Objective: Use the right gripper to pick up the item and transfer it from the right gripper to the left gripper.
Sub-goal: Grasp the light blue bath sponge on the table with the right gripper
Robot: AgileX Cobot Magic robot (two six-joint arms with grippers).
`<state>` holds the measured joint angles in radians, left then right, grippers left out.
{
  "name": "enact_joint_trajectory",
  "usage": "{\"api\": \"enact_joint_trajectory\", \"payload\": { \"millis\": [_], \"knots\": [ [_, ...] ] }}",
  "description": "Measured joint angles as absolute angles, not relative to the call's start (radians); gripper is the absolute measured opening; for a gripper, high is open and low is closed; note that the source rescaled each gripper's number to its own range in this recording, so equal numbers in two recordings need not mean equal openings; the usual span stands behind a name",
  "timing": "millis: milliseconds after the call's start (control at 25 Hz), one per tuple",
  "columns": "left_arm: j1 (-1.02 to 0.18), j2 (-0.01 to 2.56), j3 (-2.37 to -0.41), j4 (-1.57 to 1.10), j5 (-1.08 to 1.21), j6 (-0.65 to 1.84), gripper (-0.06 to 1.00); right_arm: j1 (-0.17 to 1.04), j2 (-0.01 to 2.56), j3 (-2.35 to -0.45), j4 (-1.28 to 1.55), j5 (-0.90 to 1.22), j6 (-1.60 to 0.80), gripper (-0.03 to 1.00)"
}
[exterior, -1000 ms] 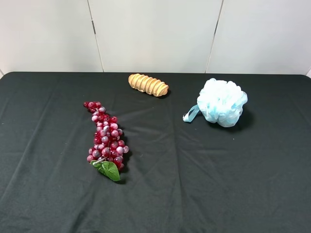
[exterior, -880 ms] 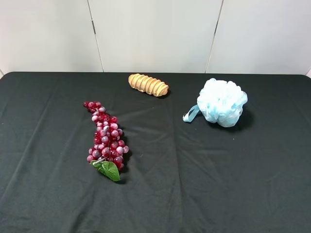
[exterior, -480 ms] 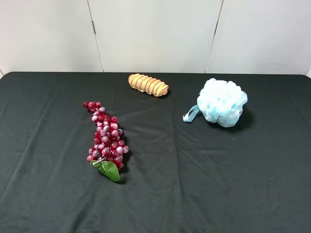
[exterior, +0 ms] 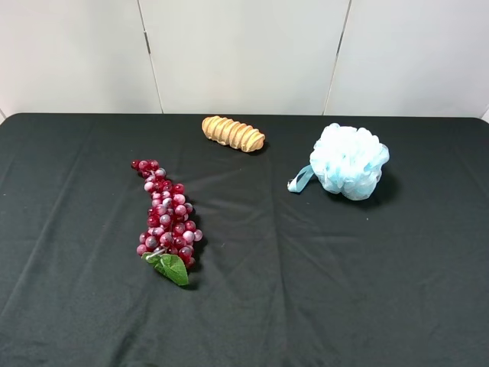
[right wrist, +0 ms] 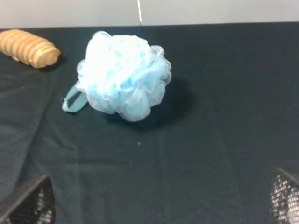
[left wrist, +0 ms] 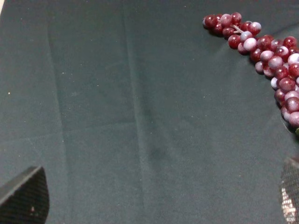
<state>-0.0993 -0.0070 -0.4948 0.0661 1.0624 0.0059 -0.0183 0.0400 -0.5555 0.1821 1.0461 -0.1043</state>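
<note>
The light-blue mesh bath pouf [exterior: 348,160] lies on the black cloth at the right rear, its ribbon loop [exterior: 299,180] pointing left. It also shows in the right wrist view [right wrist: 123,73], some way ahead of my right gripper [right wrist: 161,196]. That gripper's fingertips [right wrist: 29,203] stand wide apart, open and empty. In the left wrist view my left gripper [left wrist: 159,193] is open and empty over bare cloth, its fingertips [left wrist: 25,196] at the frame corners. Neither arm shows in the exterior high view.
A dark-red grape bunch [exterior: 166,215] with a green leaf [exterior: 173,268] lies left of centre; it also shows in the left wrist view [left wrist: 266,56]. A ribbed tan oblong piece [exterior: 233,133] lies at the rear centre, also in the right wrist view [right wrist: 29,47]. White wall panels [exterior: 244,53] stand behind the table.
</note>
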Motion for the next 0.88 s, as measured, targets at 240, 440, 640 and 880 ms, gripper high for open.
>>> {"api": "enact_joint_trajectory", "payload": {
  "millis": [240, 440, 640, 880],
  "knots": [
    [-0.099, -0.007, -0.495, 0.066, 1.062, 0.006, 0.97, -0.018, 0.329, -0.721, 0.203, 1.085, -0.098, 1.00],
    [-0.099, -0.007, -0.495, 0.066, 1.062, 0.006, 0.97, 0.003, 0.536, -0.829, 0.202, 1.085, -0.103, 1.00],
    [-0.099, -0.007, -0.495, 0.066, 1.062, 0.006, 0.97, 0.102, 0.781, -0.926, 0.176, 1.084, -0.114, 1.00],
    [-0.099, -0.007, -0.495, 0.066, 1.062, 0.006, 0.97, 0.229, 1.089, -1.042, 0.102, 1.082, -0.116, 1.00]
  ]
}}
